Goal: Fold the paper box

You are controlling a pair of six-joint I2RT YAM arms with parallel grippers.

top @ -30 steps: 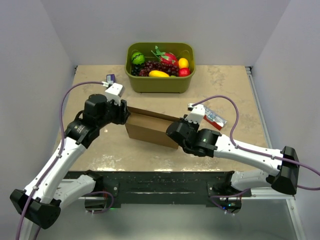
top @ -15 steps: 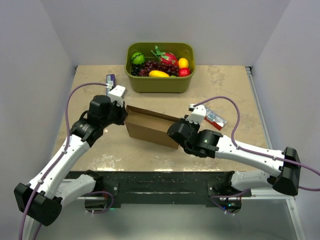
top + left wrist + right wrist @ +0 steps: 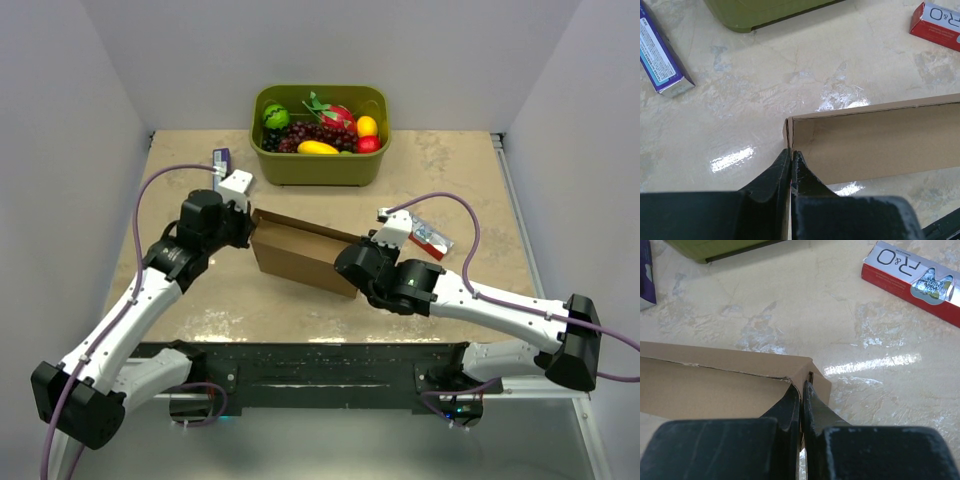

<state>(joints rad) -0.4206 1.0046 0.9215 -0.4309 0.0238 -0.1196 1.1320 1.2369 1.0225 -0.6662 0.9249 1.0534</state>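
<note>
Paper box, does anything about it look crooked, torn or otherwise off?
No tear shows. The paper box is held skewed above the table, each end pinched by the left gripper and right gripper; beside the right one a thin seam gap shows.

place: robot lab test cell | cues: white walls (image 3: 60, 150); tabletop (image 3: 450, 180); bolted arms (image 3: 130, 320)

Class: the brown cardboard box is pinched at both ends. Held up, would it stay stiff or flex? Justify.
The paper box is probably light and bendy: its walls look like thin single sheet. It may sag or twist, as the left gripper and right gripper each pinch only one corner edge.
</note>
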